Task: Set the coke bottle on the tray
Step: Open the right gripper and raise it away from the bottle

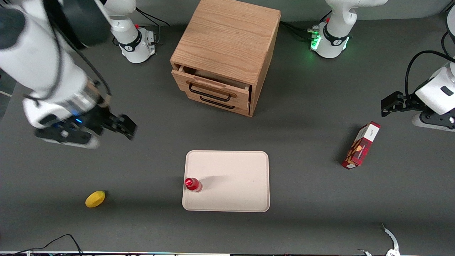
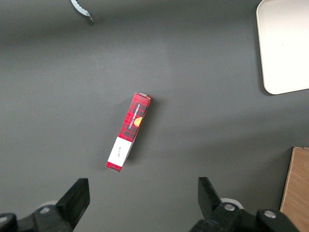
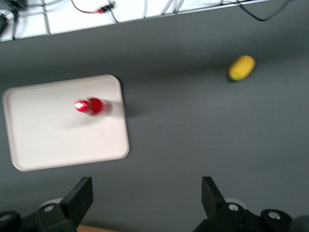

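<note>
The black two-finger claw (image 1: 126, 127) hung wide and empty at the front view's left, well apart from the small glossy red coke bottle (image 1: 193, 184). That stood upright on the flat beige tray (image 1: 234, 170), near its edge, so the placing looked done. Only the wrist view caught both spread fingers (image 3: 81, 195).

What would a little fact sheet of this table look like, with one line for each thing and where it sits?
coke bottle: upright on the tray, near the edge toward the working arm's end
tray: flat on the table, in front of the drawer cabinet
end effector: open, empty, raised above bare table, apart from the tray
drawer cabinet: top drawer slightly open
lemon: on the table, toward the working arm's end
red box: toward the parked arm's end
</note>
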`<state>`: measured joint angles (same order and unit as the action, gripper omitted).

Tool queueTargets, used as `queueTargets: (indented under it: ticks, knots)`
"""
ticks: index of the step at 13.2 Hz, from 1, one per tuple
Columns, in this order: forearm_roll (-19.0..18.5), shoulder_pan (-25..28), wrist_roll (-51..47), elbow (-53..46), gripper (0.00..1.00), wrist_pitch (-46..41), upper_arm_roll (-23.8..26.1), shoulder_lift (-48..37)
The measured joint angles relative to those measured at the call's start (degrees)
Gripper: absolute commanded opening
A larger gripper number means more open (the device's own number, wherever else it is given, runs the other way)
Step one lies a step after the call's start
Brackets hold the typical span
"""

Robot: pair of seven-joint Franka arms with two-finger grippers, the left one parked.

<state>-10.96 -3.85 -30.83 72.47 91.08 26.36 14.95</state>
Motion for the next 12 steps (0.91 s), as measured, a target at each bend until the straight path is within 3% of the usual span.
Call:
queueTargets:
  ticks: [3, 5, 9, 12]
  knots:
    - [9.93, -1.34, 13.59, 14.33, 1.00, -0.25, -12.07, -14.09]
    - [13.10, -1.83, 19.14, 23.18, 1.00, -0.07, -17.47, -20.96]
    - [13.62, -1.35, 20.21, 35.00, 1.00, 2.33, -17.83, -27.35]
    - [13.61, -0.51, 20.20, 36.74, 1.00, 2.21, -17.03, -28.30]
